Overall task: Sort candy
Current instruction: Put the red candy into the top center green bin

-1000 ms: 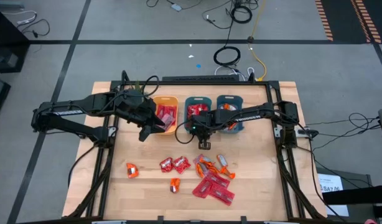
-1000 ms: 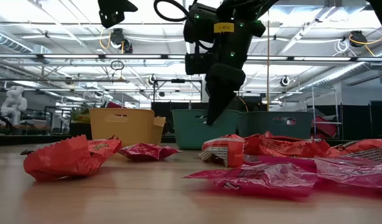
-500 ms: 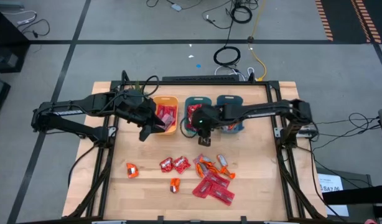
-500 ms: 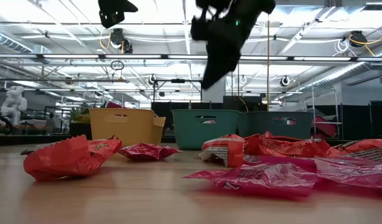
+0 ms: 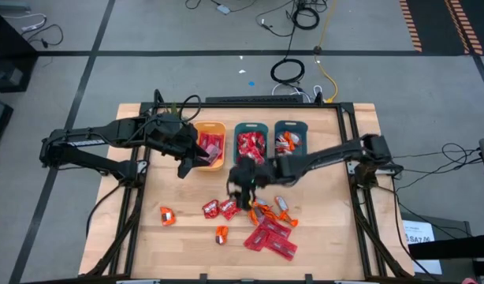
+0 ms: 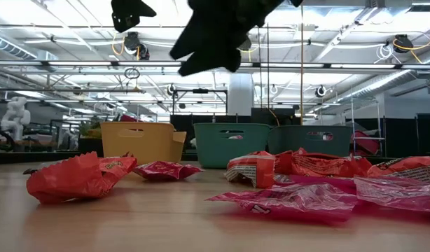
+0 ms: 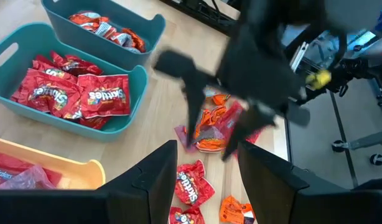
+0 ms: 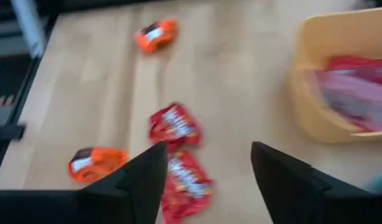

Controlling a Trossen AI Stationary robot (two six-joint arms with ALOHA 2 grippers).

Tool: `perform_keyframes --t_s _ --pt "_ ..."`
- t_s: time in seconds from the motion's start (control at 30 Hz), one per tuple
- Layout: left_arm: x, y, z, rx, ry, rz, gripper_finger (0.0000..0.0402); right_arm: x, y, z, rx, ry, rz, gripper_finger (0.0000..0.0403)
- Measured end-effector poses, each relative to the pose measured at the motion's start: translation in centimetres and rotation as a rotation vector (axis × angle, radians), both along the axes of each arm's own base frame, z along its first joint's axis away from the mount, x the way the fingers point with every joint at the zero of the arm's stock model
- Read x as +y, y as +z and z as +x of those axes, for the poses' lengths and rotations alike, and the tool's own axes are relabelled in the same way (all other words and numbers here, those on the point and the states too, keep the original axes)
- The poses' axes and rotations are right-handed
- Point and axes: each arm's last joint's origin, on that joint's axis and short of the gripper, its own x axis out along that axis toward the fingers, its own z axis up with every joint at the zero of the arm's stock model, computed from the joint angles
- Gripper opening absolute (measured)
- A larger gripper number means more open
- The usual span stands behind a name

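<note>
Loose candy lies on the wooden table's near half: red squarish packets (image 5: pixel 221 208), small orange pieces (image 5: pixel 167 214) and flat pinkish-red packets (image 5: pixel 270 238). My right gripper (image 5: pixel 240 188) hangs open above the red packets (image 8: pixel 173 127), slanting down, with nothing between its fingers. My left gripper (image 5: pixel 183 169) stands open and empty by the near left corner of the yellow bin (image 5: pixel 209 147). In the left wrist view the right gripper (image 7: pixel 211 138) shows with its fingers apart over the table.
Three bins stand in a row at the back: the yellow bin with pinkish packets, a teal bin (image 5: pixel 251 143) of red packets, a teal bin (image 5: pixel 290 139) of orange pieces. Bare wood lies at the near left, around a lone orange piece (image 8: pixel 157 34).
My right gripper has risen from just in front of the middle teal bin and swung toward the table's near left, over the loose candy. It has tipped from steeply down to a shallower slant. Its fingers, together before, now stand apart.
</note>
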Motion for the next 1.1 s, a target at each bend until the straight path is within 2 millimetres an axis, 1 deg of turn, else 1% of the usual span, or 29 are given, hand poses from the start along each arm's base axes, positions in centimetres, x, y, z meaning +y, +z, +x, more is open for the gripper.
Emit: perform_keyframes --t_s 0.1,0.17,0.23,0.37,0.57,0.67,0.8,0.97,1.03,1.1 --pt "0.0 0.0 0.0 0.0 0.0 0.0 0.0179 1.6 -2.2 0.6 0.037 0.044 -0.021 0.0243" --pt "0.0 0.0 0.0 0.0 0.001 0.0 0.0179 2.1 -3.8 1.1 0.073 0.041 -0.016 0.0251" --pt "0.0 0.0 0.0 0.002 0.001 0.0 0.0179 2.2 -4.9 1.6 0.074 0.022 0.017 0.0257" --pt "0.0 0.0 0.0 0.003 0.001 -0.001 0.0179 1.7 -5.0 2.3 0.02 0.031 0.029 0.0259" --pt "0.0 0.0 0.0 0.004 0.001 -0.001 0.0179 1.4 -6.4 2.6 0.053 0.033 0.017 0.025" --pt "0.0 0.0 0.0 0.004 0.001 -0.001 0.0179 1.6 -7.8 2.9 0.084 0.037 0.014 0.0245" --pt "0.0 0.0 0.0 0.006 0.001 -0.002 0.0179 2.3 -10.7 3.0 0.165 0.051 0.001 0.0243" --pt "0.0 -0.1 0.0 0.007 0.001 -0.002 0.0179 2.8 -12.7 3.1 0.203 0.053 -0.017 0.0241" --pt "0.0 0.0 0.0 0.006 0.001 -0.002 0.0179 2.8 -13.1 3.1 0.215 0.051 -0.018 0.0231" --pt "0.0 0.0 0.0 0.006 0.001 -0.002 0.0179 2.7 -13.4 3.1 0.233 0.049 -0.024 0.0206"
